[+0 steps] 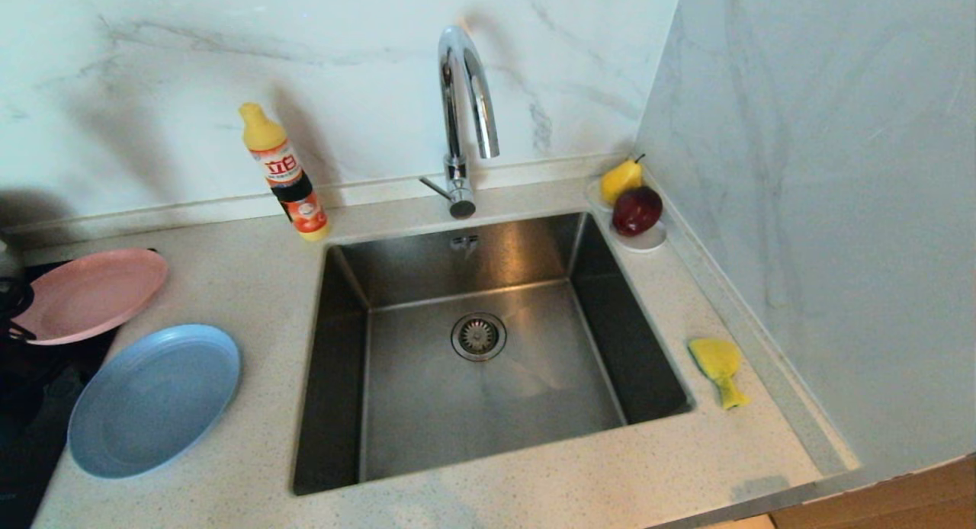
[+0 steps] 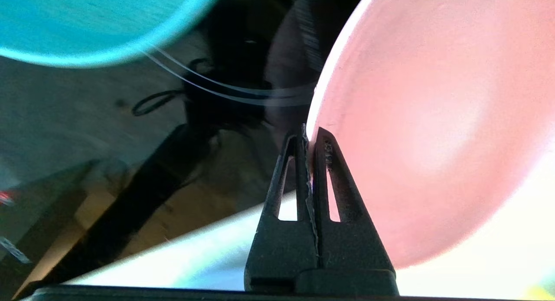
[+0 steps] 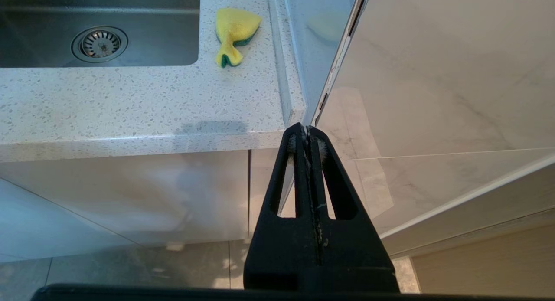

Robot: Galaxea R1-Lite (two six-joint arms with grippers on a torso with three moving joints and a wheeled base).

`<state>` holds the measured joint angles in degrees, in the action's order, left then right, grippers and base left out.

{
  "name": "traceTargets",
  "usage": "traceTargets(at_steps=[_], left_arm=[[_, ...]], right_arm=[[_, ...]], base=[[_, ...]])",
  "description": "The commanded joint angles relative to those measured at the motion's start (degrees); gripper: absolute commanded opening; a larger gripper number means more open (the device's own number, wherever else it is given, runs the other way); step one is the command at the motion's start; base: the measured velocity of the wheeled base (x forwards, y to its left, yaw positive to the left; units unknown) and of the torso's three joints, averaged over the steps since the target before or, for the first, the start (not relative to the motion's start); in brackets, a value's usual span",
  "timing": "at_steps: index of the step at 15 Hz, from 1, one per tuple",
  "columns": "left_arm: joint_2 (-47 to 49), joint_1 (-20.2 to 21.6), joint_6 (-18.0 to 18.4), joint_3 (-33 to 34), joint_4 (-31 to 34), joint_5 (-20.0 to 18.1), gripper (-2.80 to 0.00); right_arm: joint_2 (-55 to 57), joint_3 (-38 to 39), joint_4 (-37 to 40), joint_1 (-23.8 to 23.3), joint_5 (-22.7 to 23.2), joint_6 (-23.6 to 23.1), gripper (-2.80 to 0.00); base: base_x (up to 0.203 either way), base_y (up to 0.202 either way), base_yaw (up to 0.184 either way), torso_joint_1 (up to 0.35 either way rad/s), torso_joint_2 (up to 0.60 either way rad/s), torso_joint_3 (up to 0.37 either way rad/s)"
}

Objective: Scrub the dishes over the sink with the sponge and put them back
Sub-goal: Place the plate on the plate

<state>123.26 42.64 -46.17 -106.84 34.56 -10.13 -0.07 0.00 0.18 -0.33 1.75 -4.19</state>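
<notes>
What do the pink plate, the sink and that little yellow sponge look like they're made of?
Pink plate: probably matte plastic or melamine, with a dull, even sheen. Sink: brushed stainless steel, grey with soft streaky reflections. Sponge: soft yellow foam with a thin green scouring layer.

both grippers, left gripper and right gripper, have matte black tapered fingers, each with a long slot and a toothed inner edge.

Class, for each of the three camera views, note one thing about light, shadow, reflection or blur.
Head view: the detergent bottle and tap cast soft shadows on the marble wall. Left wrist view: the teal bowl is blurred and the area below the pink plate is washed out by glare. Right wrist view: the sponge reflects faintly in the glossy side wall.
</notes>
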Motion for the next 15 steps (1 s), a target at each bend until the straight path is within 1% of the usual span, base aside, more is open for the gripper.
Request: traceTargets(at_steps=[1, 3, 7, 10, 11, 12, 13, 14, 15], left_arm=[[-2.5, -1.2, -0.4, -0.9, 0.1, -0.3, -2.8], [-3.0, -1.9, -1.2, -2.2, 0.3, -0.2, -2.8], [-5.3, -2.2, -1.3, -2.8, 0.3, -0.2, -2.8], [-6.8, -3.0, -0.9, -0.7, 2.3, -0.7, -2.8], [-7.4, -3.4, -0.7, 0.0, 3.4, -1.4, -2.8], [-8.1, -3.7, -0.2, 1.3, 3.8, -2.4, -2.8], [-8.7, -3.9, 1.3, 3.1, 3.9, -3.4, -2.8], [-9.1, -4.0, 3.4, 4.5, 4.0, -4.0, -2.8], [-9.5, -4.0, 4.8, 6.1, 4.0, -4.2, -2.8]], right_arm=[[0.1, 0.0, 0.0, 0.0, 0.1, 0.0, -2.8], [0.1, 0.0, 0.0, 0.0, 0.1, 0.0, -2.8], [0.1, 0.0, 0.0, 0.0, 0.0, 0.0, -2.8], [0.1, 0.0, 0.0, 0.0, 0.0, 0.0, -2.8], [0.1, 0.0, 0.0, 0.0, 0.0, 0.0, -2.8], [0.1, 0.0, 0.0, 0.0, 0.0, 0.0, -2.8], [0.1, 0.0, 0.0, 0.0, 0.1, 0.0, -2.8], [0.1, 0.0, 0.0, 0.0, 0.0, 0.0, -2.8], [0.1, 0.0, 0.0, 0.0, 0.0, 0.0, -2.8]], base=[[0.0, 0.0, 0.0, 0.0, 0.0, 0.0], [0.0, 0.0, 0.0, 0.0, 0.0, 0.0], [0.0, 0.0, 0.0, 0.0, 0.0, 0.0], [0.0, 0.0, 0.0, 0.0, 0.0, 0.0], [0.0, 0.0, 0.0, 0.0, 0.0, 0.0], [0.0, 0.0, 0.0, 0.0, 0.0, 0.0], [0.0, 0.0, 0.0, 0.0, 0.0, 0.0], [0.0, 0.0, 0.0, 0.0, 0.0, 0.0], [0.0, 0.0, 0.0, 0.0, 0.0, 0.0]])
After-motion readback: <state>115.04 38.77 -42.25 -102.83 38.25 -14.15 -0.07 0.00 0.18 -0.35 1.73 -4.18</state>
